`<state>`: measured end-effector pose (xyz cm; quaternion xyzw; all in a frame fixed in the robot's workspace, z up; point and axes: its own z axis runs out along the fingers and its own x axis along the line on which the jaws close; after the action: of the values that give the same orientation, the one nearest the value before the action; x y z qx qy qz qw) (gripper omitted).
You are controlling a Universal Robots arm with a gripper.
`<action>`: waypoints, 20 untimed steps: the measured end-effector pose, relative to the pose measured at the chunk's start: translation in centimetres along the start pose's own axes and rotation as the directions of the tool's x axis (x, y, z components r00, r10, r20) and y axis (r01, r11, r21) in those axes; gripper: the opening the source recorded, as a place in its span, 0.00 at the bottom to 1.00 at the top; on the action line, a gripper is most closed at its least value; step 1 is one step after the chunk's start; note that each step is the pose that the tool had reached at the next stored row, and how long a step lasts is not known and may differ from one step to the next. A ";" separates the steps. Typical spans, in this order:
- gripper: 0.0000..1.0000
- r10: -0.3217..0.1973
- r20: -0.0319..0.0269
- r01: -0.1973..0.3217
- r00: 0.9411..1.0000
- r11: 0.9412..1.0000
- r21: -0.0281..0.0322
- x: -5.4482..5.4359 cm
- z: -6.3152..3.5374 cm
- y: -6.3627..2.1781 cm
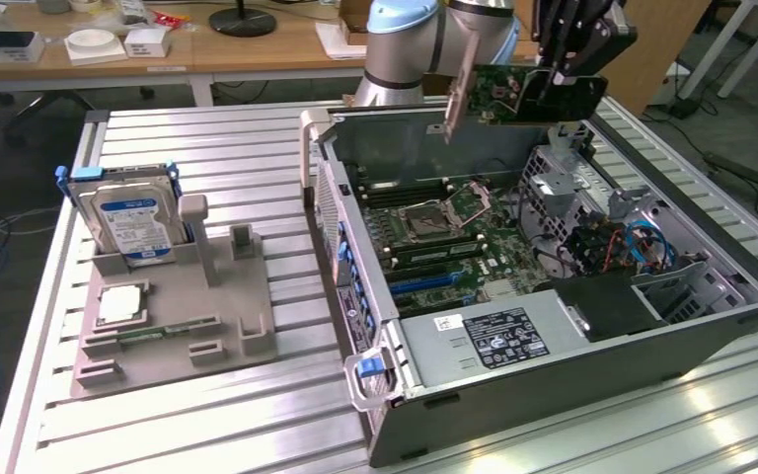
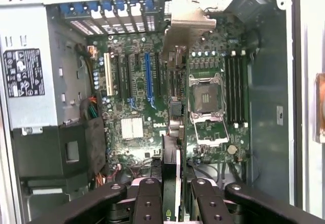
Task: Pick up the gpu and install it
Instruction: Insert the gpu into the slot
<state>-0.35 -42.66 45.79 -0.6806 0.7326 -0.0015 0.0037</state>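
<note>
Mostly green gpu [image 1: 504, 92], silvery bracket [image 1: 460, 104]

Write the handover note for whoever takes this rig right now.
Gripper: jaws shut on the graphics card, which hangs in the air.
Card: over the open computer case, edge-on above the motherboard, touching nothing below.
Done: card picked up.
Left: card is not yet seated; the expansion slots are empty.
Aside: hard drive stands in the grey rack on the exterior view's left.
</note>
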 end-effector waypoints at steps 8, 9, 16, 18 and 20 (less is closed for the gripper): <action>0.27 -0.097 0.001 0.097 0.995 0.995 0.000 0.0 0.00 0.00; 0.27 -0.109 0.001 0.109 0.994 0.994 0.000 0.0 0.00 0.00; 0.27 -0.133 0.001 0.133 0.991 0.991 -0.001 0.0 0.00 0.01; 0.27 -0.133 0.001 0.133 0.991 0.991 -0.001 0.0 0.00 0.01; 0.27 -0.133 0.001 0.133 0.991 0.991 -0.001 0.0 0.00 0.01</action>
<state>-0.36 -42.67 45.79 -0.7281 0.6855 -0.0011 0.0037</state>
